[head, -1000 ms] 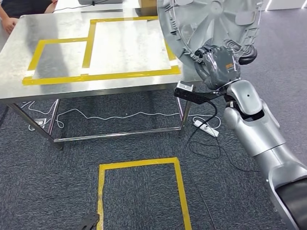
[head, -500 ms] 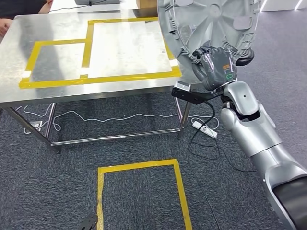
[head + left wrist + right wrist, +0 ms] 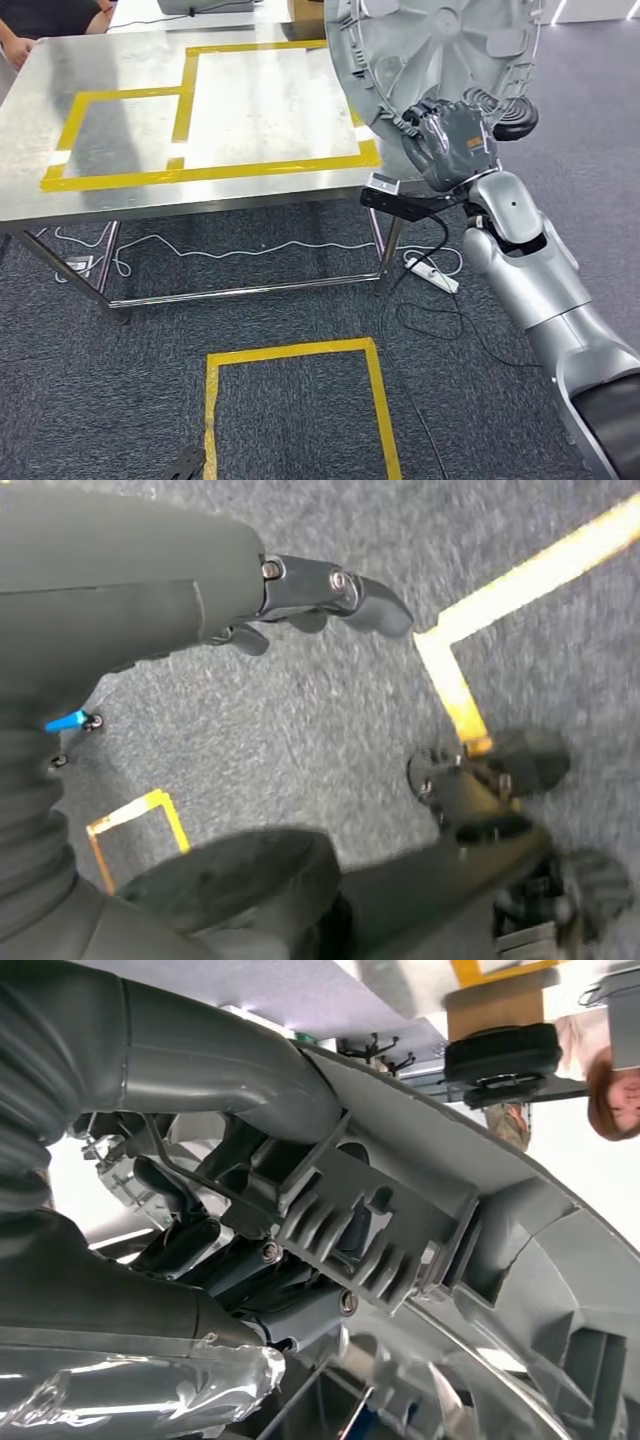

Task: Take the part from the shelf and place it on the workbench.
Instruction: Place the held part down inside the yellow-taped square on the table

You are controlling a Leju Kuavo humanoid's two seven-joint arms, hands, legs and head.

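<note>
The part (image 3: 434, 50) was already off the shelf and in the grip of the right hand (image 3: 449, 145), so the pick-up step was judged complete. The placing step was still open: the part hung in the air at the near right corner of the desk (image 3: 151, 190), partly overlapping that corner and not resting on the desk top. Judged from this, the carry was nearly finished, with only the lowering and the release left to do.

The part was a large, round, grey moulded disc with raised radial ribs and a stepped rim; its surface looked matt and rigid, like cast plastic. In the right wrist view the thumb and dark fingers (image 3: 226, 1260) clamped a ribbed lug on the rim of the part.

The desk top was bare brushed steel, flat and reflective, on thin tubular steel legs. Yellow tape (image 3: 211, 170) marked two adjoining rectangles on the desk top, the larger one lying just beside the part.

The left hand (image 3: 332, 590) hung over the grey carpet well below the desk, its fingers spread and holding nothing.
</note>
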